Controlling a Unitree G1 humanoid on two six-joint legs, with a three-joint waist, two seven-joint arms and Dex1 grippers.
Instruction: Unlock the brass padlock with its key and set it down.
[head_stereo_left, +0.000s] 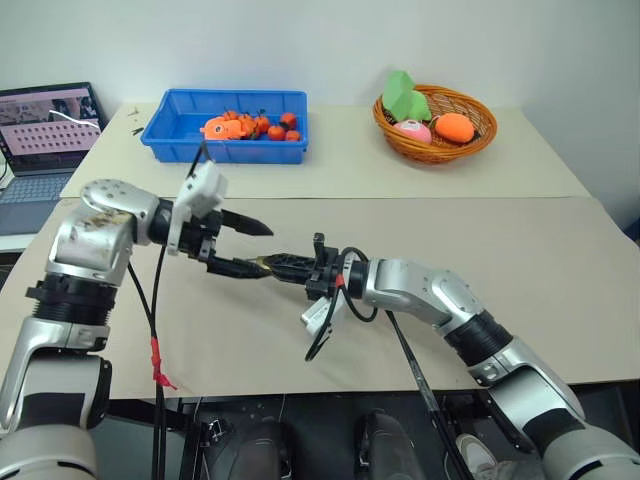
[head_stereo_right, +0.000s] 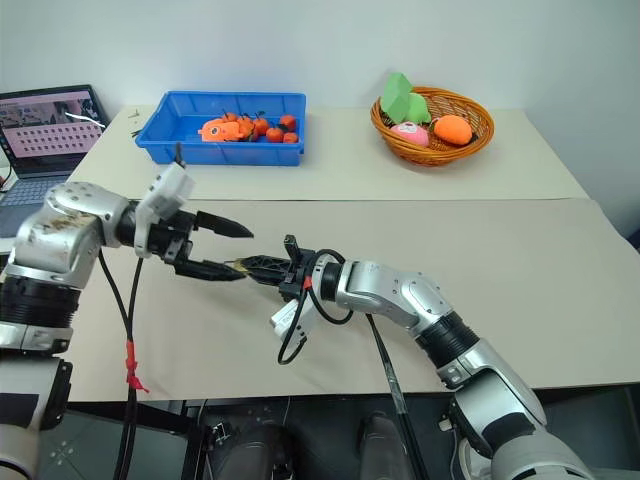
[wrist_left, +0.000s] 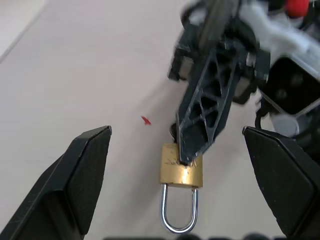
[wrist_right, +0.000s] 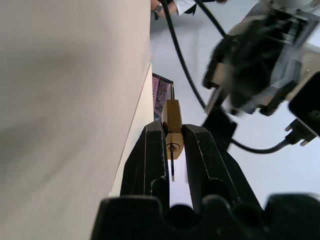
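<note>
Left wrist view: brass padlock (wrist_left: 182, 171) pinched by its body at the tips of the right gripper (wrist_left: 187, 156), silvery shackle (wrist_left: 178, 212) seated, key in the keyhole. Left gripper (head_stereo_left: 257, 248) spread wide, empty, straddling the lock. Held in the air over the middle of the table (head_stereo_left: 560, 260), well inside every edge. Step in hand, likely: bringing the left gripper to the lock. Ample bare room below for setting down.

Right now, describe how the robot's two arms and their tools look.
Both arms are silver-grey metal with black ribbed joints. Each tool, left tool and right tool, has two black pointed fingers; the right's show a lattice. Black cables loop off both, with red tape on the left's.
</note>
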